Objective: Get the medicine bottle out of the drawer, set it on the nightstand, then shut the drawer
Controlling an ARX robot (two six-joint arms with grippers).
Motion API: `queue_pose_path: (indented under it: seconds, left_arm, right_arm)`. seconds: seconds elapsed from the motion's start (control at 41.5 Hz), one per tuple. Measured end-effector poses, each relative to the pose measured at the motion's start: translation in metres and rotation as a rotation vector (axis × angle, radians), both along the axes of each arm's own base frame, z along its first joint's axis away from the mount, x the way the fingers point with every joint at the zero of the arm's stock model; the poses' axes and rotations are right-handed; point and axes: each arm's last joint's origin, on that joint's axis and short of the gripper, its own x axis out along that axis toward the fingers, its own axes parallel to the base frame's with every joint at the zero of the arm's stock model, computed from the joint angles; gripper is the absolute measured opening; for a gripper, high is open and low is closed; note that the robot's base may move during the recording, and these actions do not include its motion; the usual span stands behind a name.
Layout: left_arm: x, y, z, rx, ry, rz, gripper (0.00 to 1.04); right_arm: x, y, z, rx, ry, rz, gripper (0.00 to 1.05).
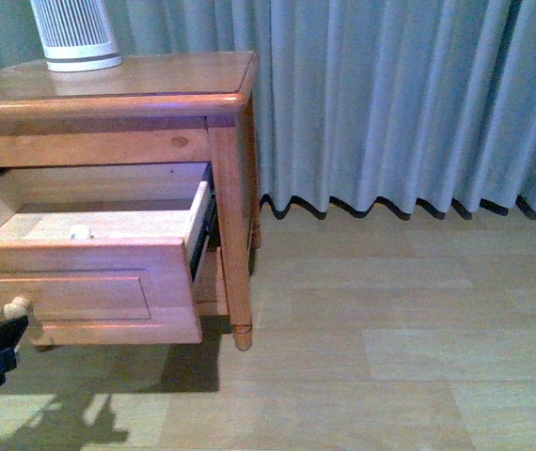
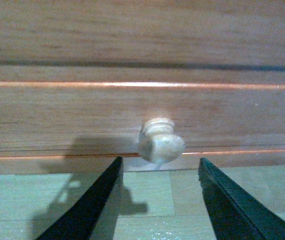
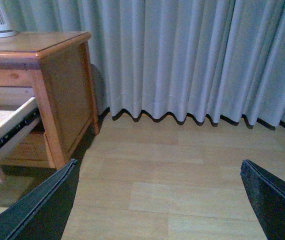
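L gripper (image 2: 160,161) jaws apart, drawer (image 1: 80,296) knob (image 2: 161,142) just ahead between tips, unclamped. R gripper (image 3: 159,161) jaws apart over floor (image 3: 182,190). I note medicine bottle (image 1: 81,231) inside drawer, which stands pulled out of nightstand (image 1: 108,80), approx 1 o'clock from knob, frt view.

Honey-brown drawer (image 1: 89,296), grey pleated curtain (image 1: 400,103)

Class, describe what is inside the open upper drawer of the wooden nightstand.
Only the top of a small white medicine bottle shows, near the front. The honey-brown drawer front hides its body and the floor beneath.
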Motion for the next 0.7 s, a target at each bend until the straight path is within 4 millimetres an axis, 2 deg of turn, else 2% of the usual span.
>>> queue_pose_path:
  seconds: [0.386,0.579,0.699]
  left_arm:
    - [-0.007,0.001,0.02,0.011,-0.031,0.002,0.99]
    - [-0.028,0.005,0.049,0.017,-0.047,0.018,0.98]
    - [-0.05,0.011,0.093,0.02,-0.092,0.018,0.98]
  right_arm:
    - [0.0,0.0,0.0,0.0,0.0,0.001,0.98]
    - [0.0,0.0,0.0,0.0,0.0,0.001,0.98]
    - [0.0,0.0,0.0,0.0,0.0,0.001,0.98]
